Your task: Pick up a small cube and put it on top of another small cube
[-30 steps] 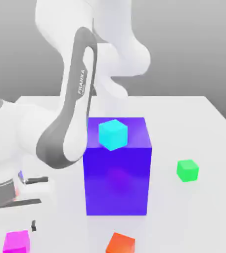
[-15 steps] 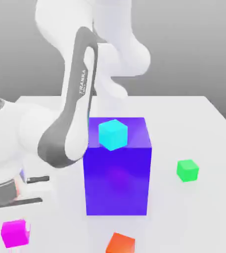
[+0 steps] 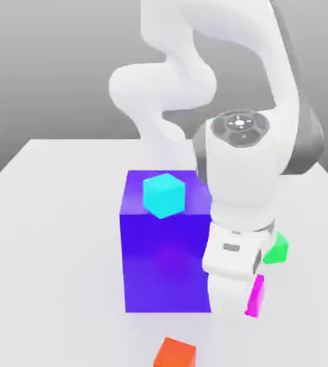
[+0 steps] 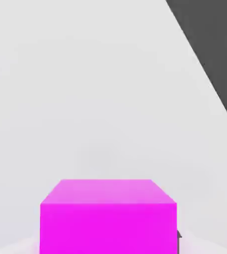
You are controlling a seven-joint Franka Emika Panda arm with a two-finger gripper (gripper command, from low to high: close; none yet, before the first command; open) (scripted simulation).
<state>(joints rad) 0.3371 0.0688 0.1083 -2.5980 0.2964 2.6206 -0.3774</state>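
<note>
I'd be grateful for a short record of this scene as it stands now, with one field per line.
held cube: magenta cube, shut in the gripper
large block: blue-purple block, standing on the table
on the block: cyan cube
orange cube: on the table, in front of the block
green cube: on the exterior view's right, partly hidden by the arm
stacking: not yet done; magenta cube is on no other cube

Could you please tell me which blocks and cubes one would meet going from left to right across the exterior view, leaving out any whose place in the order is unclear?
Big blue-purple block → magenta cube → green cube
</note>
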